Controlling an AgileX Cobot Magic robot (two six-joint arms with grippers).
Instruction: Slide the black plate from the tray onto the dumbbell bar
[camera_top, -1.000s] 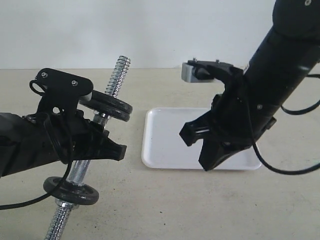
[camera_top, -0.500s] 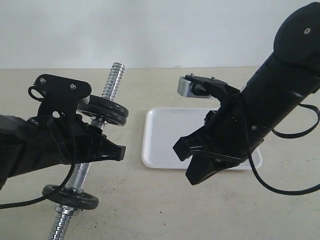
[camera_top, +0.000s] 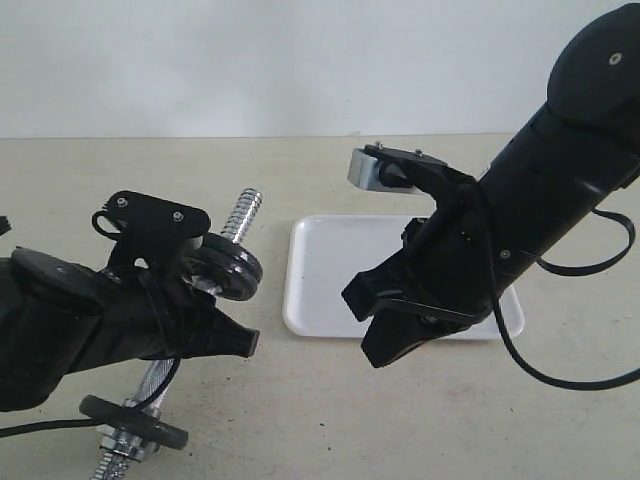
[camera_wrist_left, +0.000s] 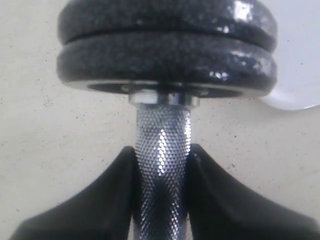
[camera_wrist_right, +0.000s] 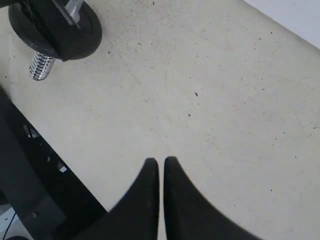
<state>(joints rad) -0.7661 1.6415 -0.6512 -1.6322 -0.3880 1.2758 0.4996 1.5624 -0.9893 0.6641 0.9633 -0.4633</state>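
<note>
Dumbbell bar (camera_top: 243, 212) aslant, tip up-right.

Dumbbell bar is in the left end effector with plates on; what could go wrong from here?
1. The stacked black plates sit on the raised end of the dumbbell bar with no nut visible outside them; if the left end effector levels the bar, they may slide off.
2. The lower plate appears close to the table and could strike it.
3. The shut, empty right end effector hovers well away from the bar but might knock it if moved closer.
</note>
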